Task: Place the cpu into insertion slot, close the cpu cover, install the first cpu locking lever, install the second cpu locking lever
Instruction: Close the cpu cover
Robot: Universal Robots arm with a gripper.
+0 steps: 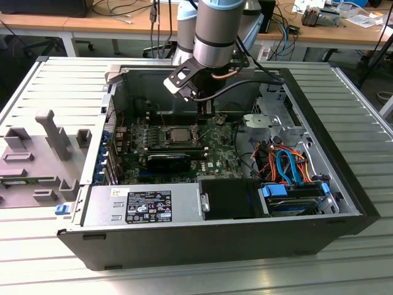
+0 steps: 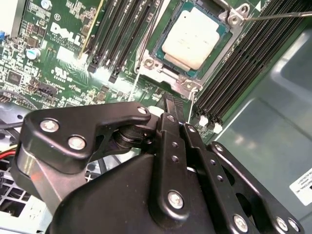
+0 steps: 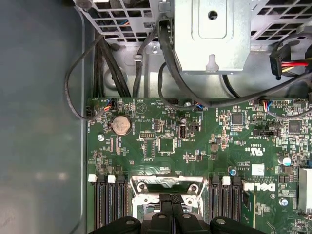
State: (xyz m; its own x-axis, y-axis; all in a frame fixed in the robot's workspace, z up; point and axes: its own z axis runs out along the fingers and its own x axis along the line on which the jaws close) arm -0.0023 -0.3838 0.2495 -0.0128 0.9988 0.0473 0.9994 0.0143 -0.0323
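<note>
Second wrist view: you're hovering the clenched, empty gripper (image 2: 170, 103) just before the seated cpu (image 2: 194, 35); the locking lever (image 2: 278, 15) is likely awaiting a precise push.

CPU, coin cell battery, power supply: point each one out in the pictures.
cpu (image 2: 192, 35): second wrist view, centre of its silvery top.
coin cell battery (image 3: 121, 125): first wrist view, centre of its round face.
power supply (image 1: 101, 209): exterior view, bare metal beside its label.
</note>
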